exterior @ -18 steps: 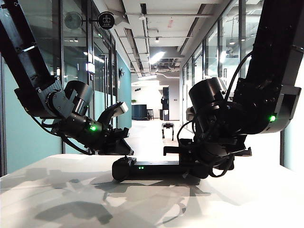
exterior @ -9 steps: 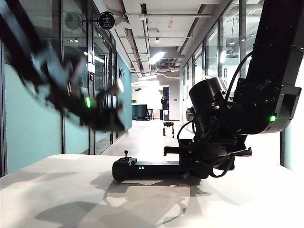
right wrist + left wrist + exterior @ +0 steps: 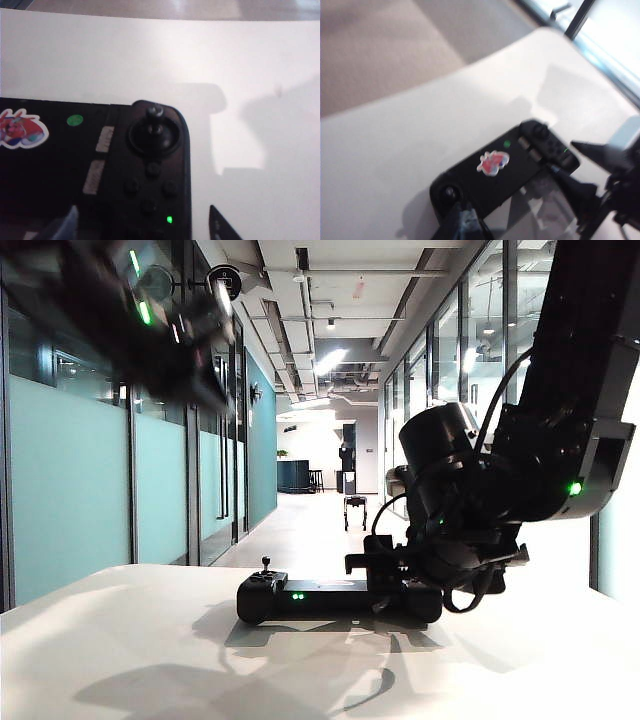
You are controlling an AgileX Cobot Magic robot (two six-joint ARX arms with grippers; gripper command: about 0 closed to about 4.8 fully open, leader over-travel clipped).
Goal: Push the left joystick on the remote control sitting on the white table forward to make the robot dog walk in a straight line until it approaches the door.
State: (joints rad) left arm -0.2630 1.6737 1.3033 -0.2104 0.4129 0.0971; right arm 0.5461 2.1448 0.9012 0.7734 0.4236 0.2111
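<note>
The black remote control (image 3: 320, 598) lies on the white table (image 3: 120, 640). Its left joystick (image 3: 265, 565) stands free and upright, and shows as a small knob (image 3: 451, 191) in the left wrist view. My left gripper (image 3: 462, 216) is shut and empty, lifted high above the table's left side, blurred (image 3: 195, 375). My right gripper (image 3: 143, 210) is open, its fingers (image 3: 222, 227) standing either side of the controller's right end (image 3: 150, 165), near the right stick (image 3: 154, 127). The robot dog (image 3: 354, 510) stands far down the corridor.
Glass walls and doors line both sides of the corridor (image 3: 230, 440). The right arm's bulky wrist (image 3: 470, 500) hangs over the controller's right end. A coloured sticker (image 3: 493, 162) marks the controller's middle bar.
My left arm has swung up from the left joystick to high at the left. The right gripper's jaws have widened around the controller's right end. The dog stays far off.
</note>
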